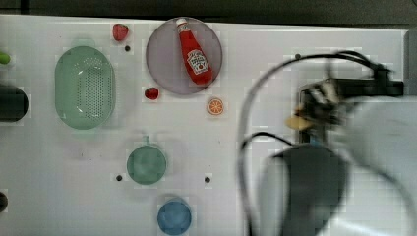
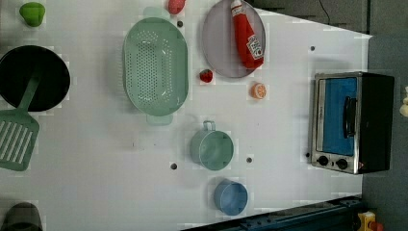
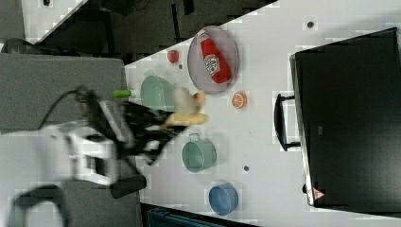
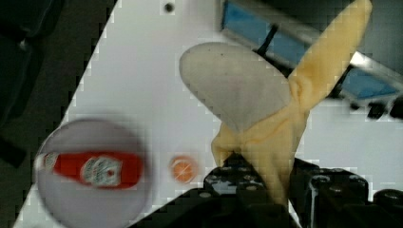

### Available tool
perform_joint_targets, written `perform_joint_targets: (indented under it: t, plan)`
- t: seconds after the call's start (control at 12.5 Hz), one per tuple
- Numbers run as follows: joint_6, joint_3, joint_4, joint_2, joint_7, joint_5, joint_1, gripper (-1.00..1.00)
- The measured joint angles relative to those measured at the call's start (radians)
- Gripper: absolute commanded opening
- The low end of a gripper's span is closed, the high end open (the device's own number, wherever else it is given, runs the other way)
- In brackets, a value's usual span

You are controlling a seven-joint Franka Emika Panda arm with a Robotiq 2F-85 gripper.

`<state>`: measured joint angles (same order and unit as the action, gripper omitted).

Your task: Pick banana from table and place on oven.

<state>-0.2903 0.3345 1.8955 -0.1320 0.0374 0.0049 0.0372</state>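
Pincer (image 4: 256,183) clamps banana (image 4: 285,137); ketchup bottle (image 4: 90,168) label unreadable

In the left view you see the oven (image 2: 353,122) on the table's (image 2: 96,183) right, the orange slice (image 2: 259,90) to its left.

The table (image 2: 288,48) carries 2 strawberries, 1 (image 2: 176,6) at 12 o'clock of the green colander (image 2: 155,65) and 1 (image 2: 206,75) at its 3 o'clock. There is 1 ketchup bottle (image 2: 246,34) on 1 grey plate (image 2: 214,43), 1 orange slice (image 2: 258,90), 1 green cup (image 2: 211,149), 1 blue cup (image 2: 231,197), 1 oven (image 2: 353,122), 1 black pan (image 2: 33,77), 1 spatula (image 2: 17,137) and 1 banana (image 4: 285,142).
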Motion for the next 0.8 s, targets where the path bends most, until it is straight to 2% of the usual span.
perform_joint_targets:
  t: [0.24,0.48,0.72,0.8]
  plan:
    - [-0.093,0.150,0.001,0.124,0.198,-0.014,0.047,-0.57]
    - [-0.218,0.286,0.021,0.270,0.406,-0.014,0.052,-0.57]
    - [-0.227,0.313,0.009,0.383,0.543,-0.031,0.083,-0.56]
    - [-0.223,0.310,0.008,0.397,0.579,-0.030,0.087,-0.47]
